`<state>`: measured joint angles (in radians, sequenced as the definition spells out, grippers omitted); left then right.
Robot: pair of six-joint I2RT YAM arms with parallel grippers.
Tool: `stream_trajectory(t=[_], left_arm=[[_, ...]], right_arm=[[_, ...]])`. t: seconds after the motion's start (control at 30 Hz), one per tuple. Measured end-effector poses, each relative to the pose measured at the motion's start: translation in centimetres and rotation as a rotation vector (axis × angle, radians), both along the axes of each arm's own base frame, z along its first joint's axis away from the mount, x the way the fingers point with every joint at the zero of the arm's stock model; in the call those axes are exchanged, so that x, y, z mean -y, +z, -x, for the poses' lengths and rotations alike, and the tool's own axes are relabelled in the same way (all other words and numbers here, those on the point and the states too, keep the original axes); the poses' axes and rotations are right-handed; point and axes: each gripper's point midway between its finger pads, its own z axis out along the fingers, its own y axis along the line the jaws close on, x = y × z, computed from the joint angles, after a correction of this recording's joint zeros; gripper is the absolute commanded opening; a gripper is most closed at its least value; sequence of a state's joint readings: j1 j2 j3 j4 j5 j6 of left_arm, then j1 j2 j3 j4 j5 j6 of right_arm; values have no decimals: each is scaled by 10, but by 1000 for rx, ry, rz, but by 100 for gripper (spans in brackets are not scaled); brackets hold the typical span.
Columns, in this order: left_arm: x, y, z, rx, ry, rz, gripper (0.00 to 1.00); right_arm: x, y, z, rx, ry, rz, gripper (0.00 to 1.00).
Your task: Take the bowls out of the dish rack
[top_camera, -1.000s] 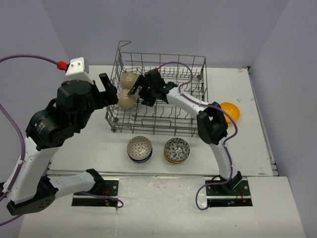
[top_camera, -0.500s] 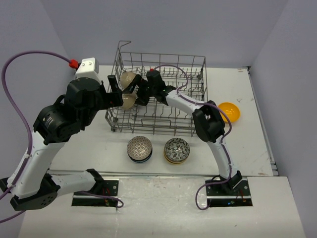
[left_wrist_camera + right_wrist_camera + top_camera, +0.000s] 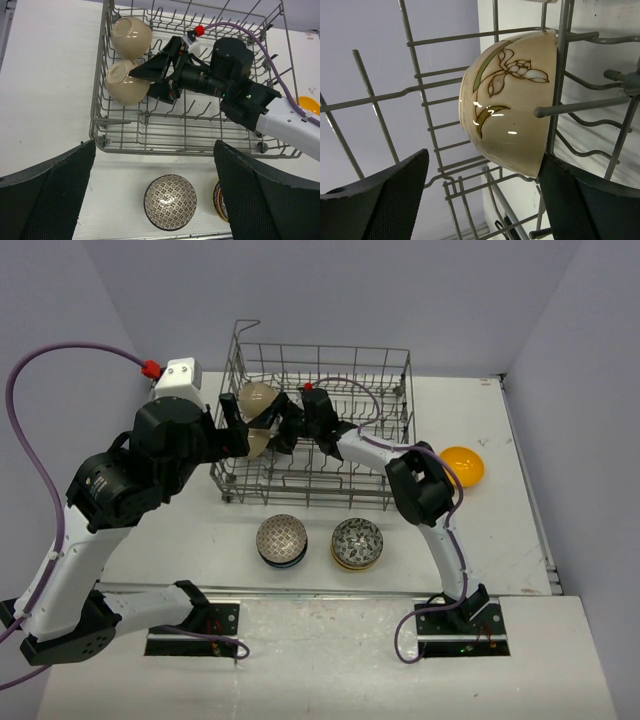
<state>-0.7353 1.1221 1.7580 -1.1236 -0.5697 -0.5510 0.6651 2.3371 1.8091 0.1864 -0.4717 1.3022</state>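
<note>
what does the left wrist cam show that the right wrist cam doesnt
Only the left wrist view: an upper beige bowl and a lower beige bowl at the dish rack's left end, the right arm reaching toward them, a patterned bowl on the table, and an orange bowl at the right edge.
Only the right wrist view: a flower drawing on a close-up bowl.
Both: rack wires and a beige bowl; which one, I cannot tell.

A beige bowl (image 3: 131, 35) and a second beige bowl (image 3: 126, 82), one showing a flower outline, lie tipped just beside each other at the left end of the grey wire dish rack (image 3: 175, 148). A patterned bowl (image 3: 282, 538) and another patterned bowl (image 3: 357, 542), each seemingly topping a stack, sit upright on the surface (image 3: 180, 530) before it. An orange bowl (image 3: 464, 466) rests right.
</note>
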Motion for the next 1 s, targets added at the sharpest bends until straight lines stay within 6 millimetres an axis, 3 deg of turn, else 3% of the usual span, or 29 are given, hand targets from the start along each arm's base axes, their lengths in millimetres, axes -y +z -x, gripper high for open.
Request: stream_trajectory(t=[0.73,1.0], left_arm=[[8,-3,1,-16,-45,-1,100],[10,-4,1,-20,-54,-2,100]], right_arm=[[-4,11,-5,-1,4,-150,68],[-9,3,-10,35,30,-195,62]])
